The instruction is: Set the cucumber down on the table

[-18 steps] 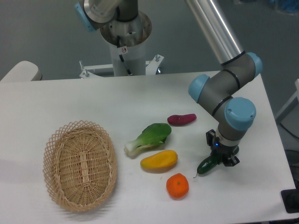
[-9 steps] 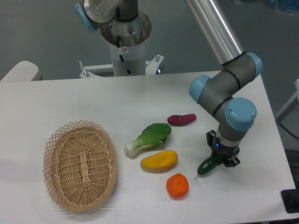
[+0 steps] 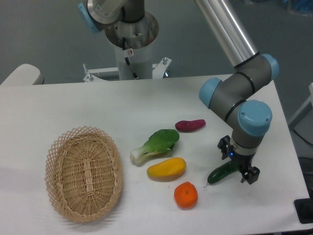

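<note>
Wicker basket [image 3: 84,173] sits empty at the left, while the gripper [image 3: 239,164] hangs open over the cucumber [image 3: 222,172] lying on the table [image 3: 73,105].

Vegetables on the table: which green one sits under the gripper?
The dark, slim cucumber, lying beneath the gripper; the lighter leafy vegetable lies farther left.

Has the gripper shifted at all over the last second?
Yes. The gripper has moved right and slightly away from the orange, and its fingers now stand apart around the cucumber, which lies on the table.
</note>
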